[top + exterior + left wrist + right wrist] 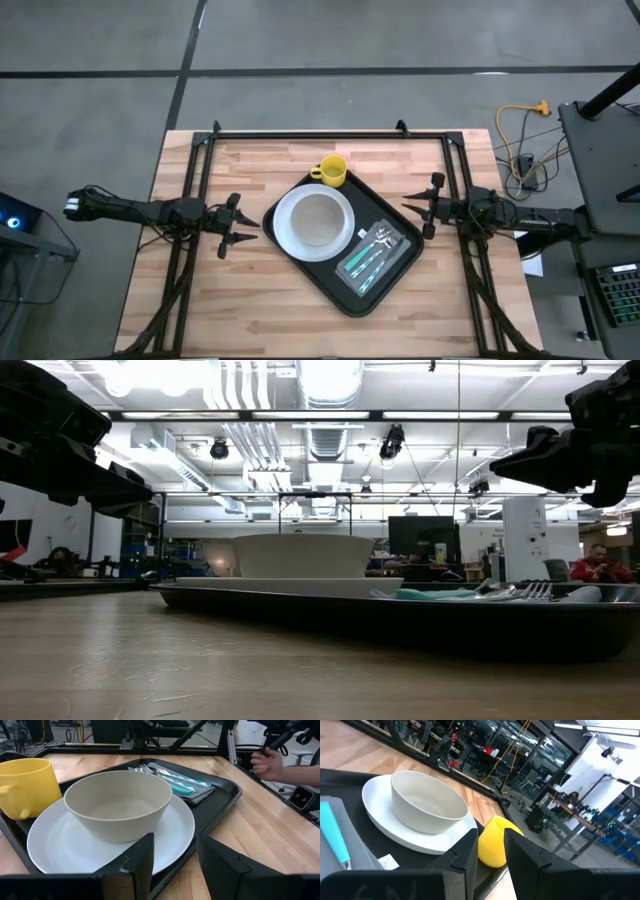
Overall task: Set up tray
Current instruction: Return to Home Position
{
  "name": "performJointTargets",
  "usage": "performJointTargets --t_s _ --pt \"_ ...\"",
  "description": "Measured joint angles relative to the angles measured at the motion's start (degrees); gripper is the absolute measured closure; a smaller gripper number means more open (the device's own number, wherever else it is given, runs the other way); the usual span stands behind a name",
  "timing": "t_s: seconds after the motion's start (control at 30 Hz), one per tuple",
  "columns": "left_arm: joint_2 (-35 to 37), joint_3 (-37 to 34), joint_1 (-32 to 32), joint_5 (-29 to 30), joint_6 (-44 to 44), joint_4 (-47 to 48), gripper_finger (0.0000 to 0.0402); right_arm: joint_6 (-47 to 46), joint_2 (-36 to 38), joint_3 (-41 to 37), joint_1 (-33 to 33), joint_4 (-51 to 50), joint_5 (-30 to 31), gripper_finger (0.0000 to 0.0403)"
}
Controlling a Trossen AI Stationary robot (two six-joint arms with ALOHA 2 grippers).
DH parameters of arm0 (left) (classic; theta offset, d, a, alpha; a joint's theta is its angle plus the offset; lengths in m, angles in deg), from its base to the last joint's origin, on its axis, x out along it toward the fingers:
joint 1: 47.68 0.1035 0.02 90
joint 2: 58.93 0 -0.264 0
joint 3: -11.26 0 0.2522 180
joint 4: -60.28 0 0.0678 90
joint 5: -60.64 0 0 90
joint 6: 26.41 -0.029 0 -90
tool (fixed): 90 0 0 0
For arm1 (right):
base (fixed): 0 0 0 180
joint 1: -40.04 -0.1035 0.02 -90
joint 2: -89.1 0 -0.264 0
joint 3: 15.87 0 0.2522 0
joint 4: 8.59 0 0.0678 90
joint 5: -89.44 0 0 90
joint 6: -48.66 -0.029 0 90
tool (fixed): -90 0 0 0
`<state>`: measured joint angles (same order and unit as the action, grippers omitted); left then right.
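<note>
The black tray lies askew on the middle of the wooden table. On it rests a white plate with a beige bowl standing in it. A yellow mug stands at the tray's far corner. Teal-handled cutlery lies on a grey napkin at the tray's right end. My left gripper is open just left of the tray and holds nothing. My right gripper is partly shut just right of the tray and holds nothing. In the left wrist view the bowl and mug show beyond my fingers.
Black frame rails run along the far side of the table and down both sides. A person's hand shows beyond the table's right side in the left wrist view. Bare wood lies near the front edge.
</note>
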<state>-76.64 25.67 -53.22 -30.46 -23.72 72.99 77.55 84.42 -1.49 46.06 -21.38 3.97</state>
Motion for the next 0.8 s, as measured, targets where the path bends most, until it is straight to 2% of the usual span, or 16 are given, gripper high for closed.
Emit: performJointTargets --t_s 0.8 --pt "0.00 0.00 0.00 0.00 0.00 -0.02 0.0266 -0.83 0.01 0.00 0.00 0.01 0.02 0.0320"
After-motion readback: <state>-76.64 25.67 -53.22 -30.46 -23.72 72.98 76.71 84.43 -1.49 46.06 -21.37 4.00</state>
